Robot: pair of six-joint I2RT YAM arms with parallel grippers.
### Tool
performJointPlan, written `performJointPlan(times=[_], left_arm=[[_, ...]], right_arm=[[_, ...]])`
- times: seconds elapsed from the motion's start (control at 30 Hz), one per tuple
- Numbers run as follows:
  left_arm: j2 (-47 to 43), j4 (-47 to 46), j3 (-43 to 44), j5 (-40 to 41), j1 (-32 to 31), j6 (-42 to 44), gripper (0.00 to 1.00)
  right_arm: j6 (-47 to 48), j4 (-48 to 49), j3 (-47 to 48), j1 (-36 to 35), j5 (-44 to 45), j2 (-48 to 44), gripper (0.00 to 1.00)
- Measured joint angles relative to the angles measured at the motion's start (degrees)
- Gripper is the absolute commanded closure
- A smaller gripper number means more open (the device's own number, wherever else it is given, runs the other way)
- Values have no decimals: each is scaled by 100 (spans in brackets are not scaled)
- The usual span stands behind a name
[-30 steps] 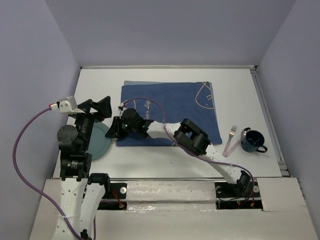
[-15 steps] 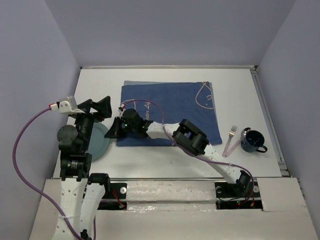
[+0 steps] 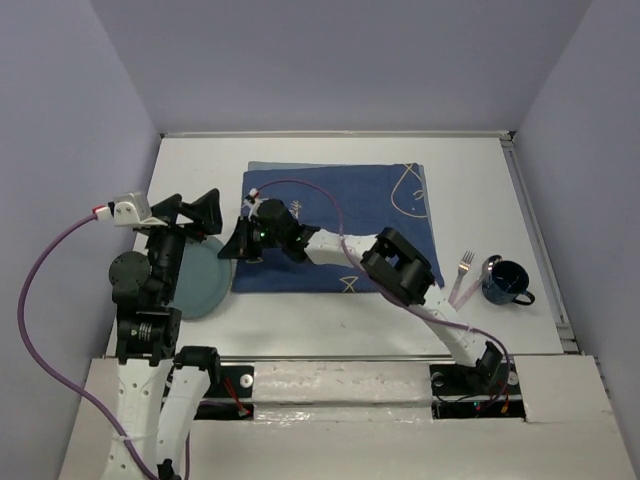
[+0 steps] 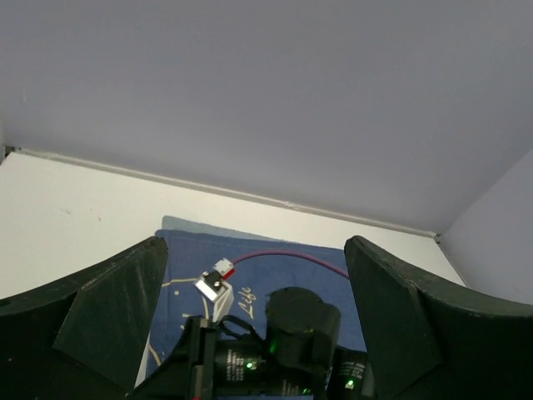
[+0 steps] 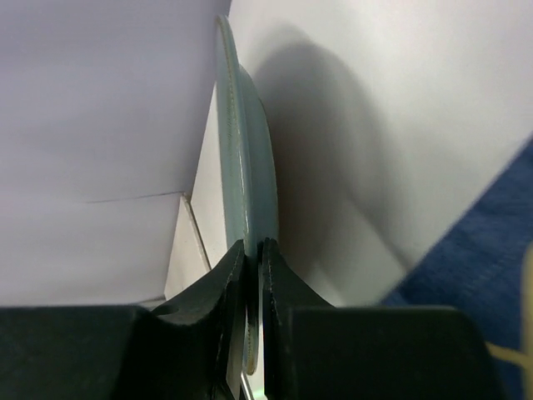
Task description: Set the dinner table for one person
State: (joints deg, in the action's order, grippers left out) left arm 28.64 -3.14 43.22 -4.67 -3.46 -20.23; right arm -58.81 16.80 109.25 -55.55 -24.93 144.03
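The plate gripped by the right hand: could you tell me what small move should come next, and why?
Probably draw the plate a little to the right, toward the blue cloth. The right hand is shut on its rim, and the plate lies over the white table beside the cloth's left edge, not yet on it.

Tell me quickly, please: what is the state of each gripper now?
Left gripper: open, holding nothing.
Right gripper: shut on the pale blue plate rim.
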Motion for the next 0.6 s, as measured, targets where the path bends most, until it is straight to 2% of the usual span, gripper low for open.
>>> performJointPlan(times=[0.2, 0.37, 0.6], left_arm=[[-90, -131, 240, 79, -72, 144, 1], [-114, -131, 125, 87, -111, 177, 1], [-111, -44, -66, 15, -256, 173, 1]], right_arm=[[157, 138, -863, 664, -199, -940, 100], [-214, 1366, -2839, 1657, -422, -2334, 100], [-413, 2361, -5106, 3014, -527, -3679, 100]])
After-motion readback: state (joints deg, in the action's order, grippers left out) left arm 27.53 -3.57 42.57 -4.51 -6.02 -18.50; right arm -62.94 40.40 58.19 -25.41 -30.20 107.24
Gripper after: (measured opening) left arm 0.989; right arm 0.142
